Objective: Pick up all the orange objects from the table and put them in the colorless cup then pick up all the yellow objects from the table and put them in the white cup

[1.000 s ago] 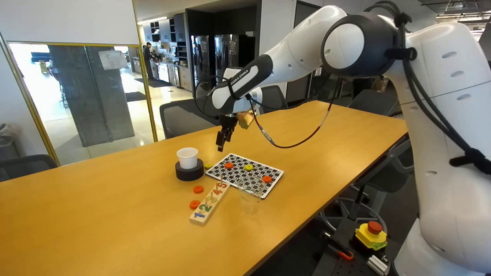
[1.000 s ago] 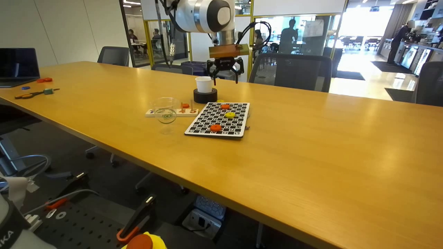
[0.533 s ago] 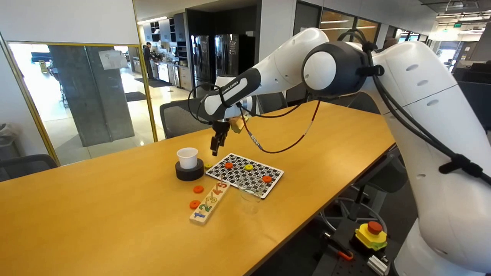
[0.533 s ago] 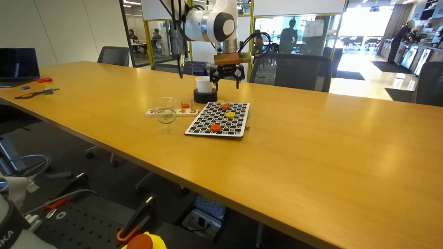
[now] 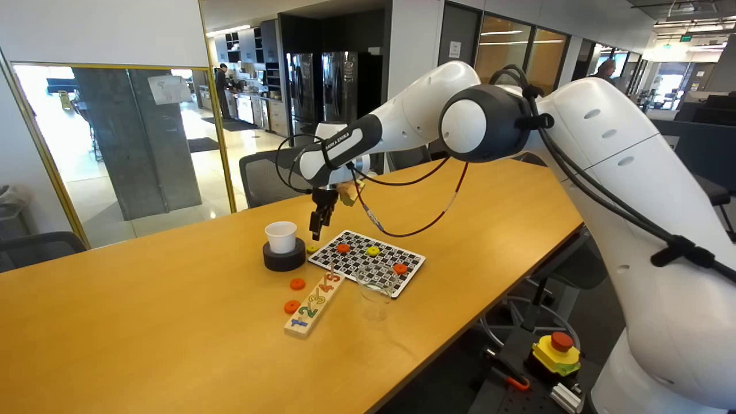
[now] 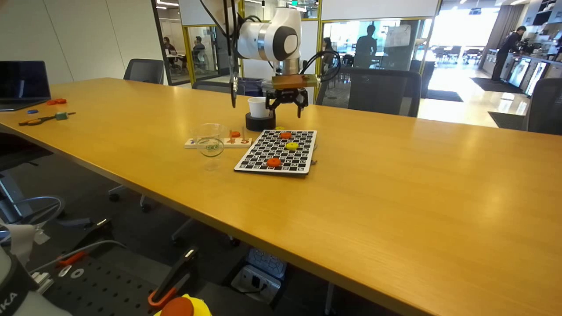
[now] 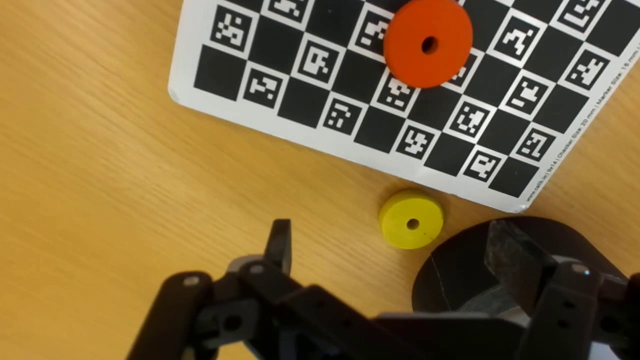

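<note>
Fingers are wide apart right now, hanging above the surface near the white cup. That cup's upright on a black round base, and in the wrist view one of the fingers overlaps the base. There's a yellow disc with a center hole lying just beside the base, next to the short edge of the calibration board. Can't tell if it's touching either one.

On that board you've got three more: an orange disc toward the white cup end, a second orange disc toward the opposite end, and a second yellow disc in between. Down on the surface there's a third orange disc between the black base and the wooden number board (1 through 5, with pegs), plus a fourth orange disc just beside that number board, contact unclear.

The clear cup stands upright on the surface near both boards; in an exterior view its rim overlaps the checkers. Further along there's an open laptop with a green block near it. The red-and-yellow emergency stop sits lower, past the edge of the surface.
</note>
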